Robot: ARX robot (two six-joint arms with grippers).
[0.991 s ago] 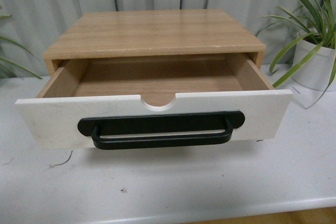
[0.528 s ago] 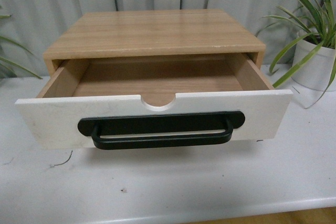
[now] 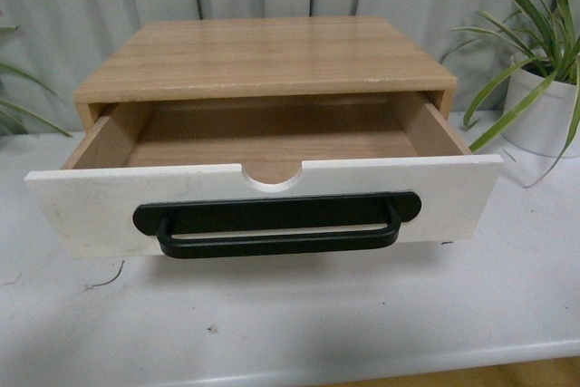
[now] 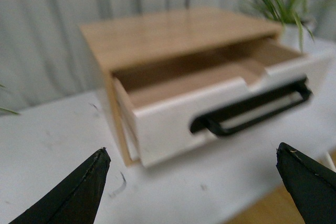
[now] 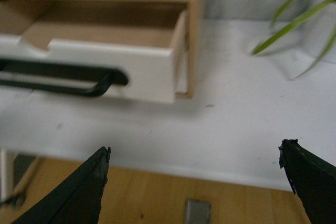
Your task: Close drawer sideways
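The drawer (image 3: 91,210) stands pulled out of a light wood cabinet (image 3: 263,56) on the white table. It has a white front panel, a long black bar handle (image 3: 276,224), a semicircular notch (image 3: 272,176) in its top edge and a bare wood inside. Neither arm shows in the front view. In the left wrist view my left gripper (image 4: 194,182) is open and empty, off the drawer's (image 4: 168,124) left end, short of it. In the right wrist view my right gripper (image 5: 195,179) is open and empty over the table's front edge, short of the drawer's (image 5: 142,69) right end.
A potted plant in a white pot (image 3: 544,115) stands at the back right of the table (image 3: 299,314); its leaves (image 5: 294,19) reach over the table. More leaves (image 3: 18,106) show at the far left. A grey curtain hangs behind. Wood floor (image 5: 157,198) lies below the table edge.
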